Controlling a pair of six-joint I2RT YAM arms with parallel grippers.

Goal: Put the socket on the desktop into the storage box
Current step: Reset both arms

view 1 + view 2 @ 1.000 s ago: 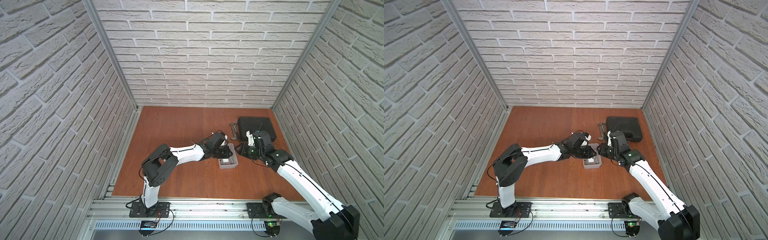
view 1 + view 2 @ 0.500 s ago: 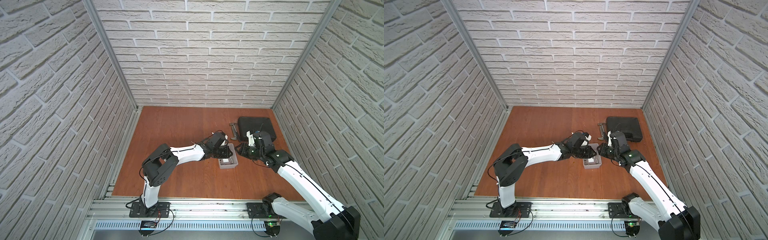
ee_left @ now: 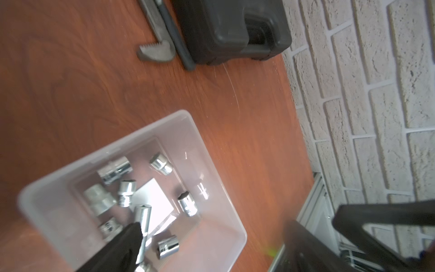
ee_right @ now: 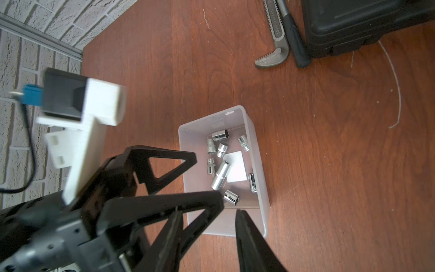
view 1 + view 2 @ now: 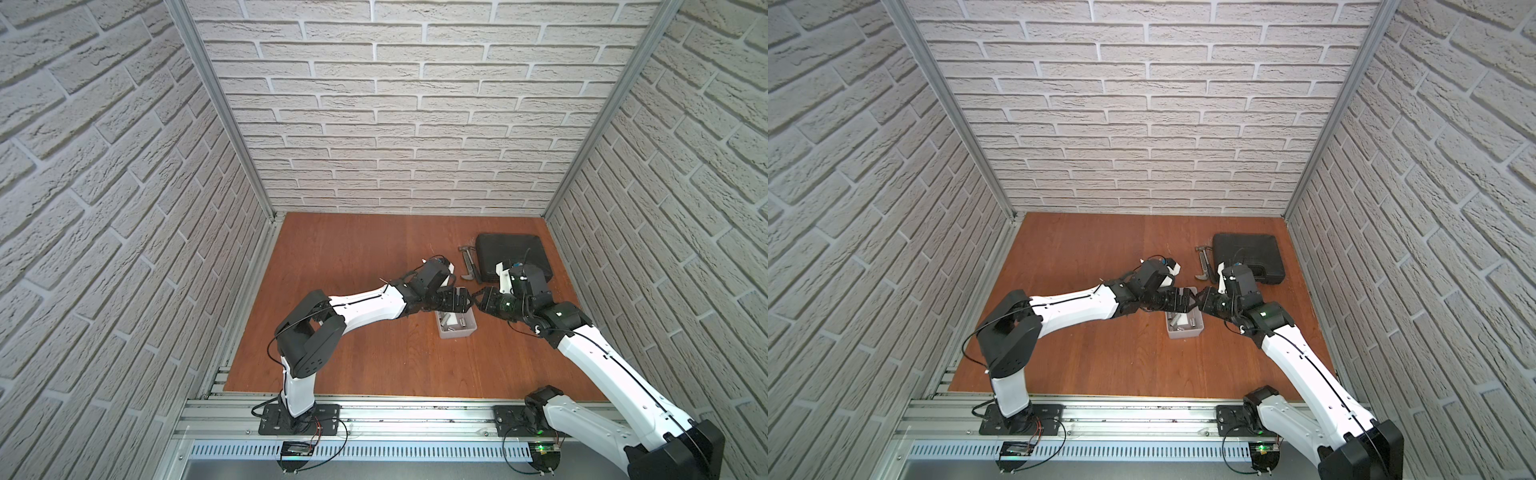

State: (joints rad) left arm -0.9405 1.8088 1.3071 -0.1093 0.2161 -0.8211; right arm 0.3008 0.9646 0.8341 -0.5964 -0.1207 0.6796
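The storage box [image 5: 457, 332] [image 4: 261, 169], translucent grey, stands on the reddish desktop [image 5: 374, 353] between my two arms. Several chrome sockets lie on its floor, and I see none on the bare wood. A long socket [image 4: 220, 175] [image 3: 144, 216] lies loose across the white patch [image 4: 235, 172]. My left gripper [image 5: 464, 300] hangs over the box's far end, open wide, one fingertip [image 3: 131, 233] right beside the long socket. My right gripper [image 4: 207, 212] faces it tip to tip above the same end, open with nothing between its fingers.
A black tool case [image 5: 513, 259] sits at the back right. A grey pipe wrench [image 5: 468, 266] [image 4: 275, 35] lies along its left side, close behind both grippers. The right brick wall [image 5: 623, 291] runs just beyond the case.
My left gripper has gone from shut to wide open above the box. Both arms have stayed almost where they were.
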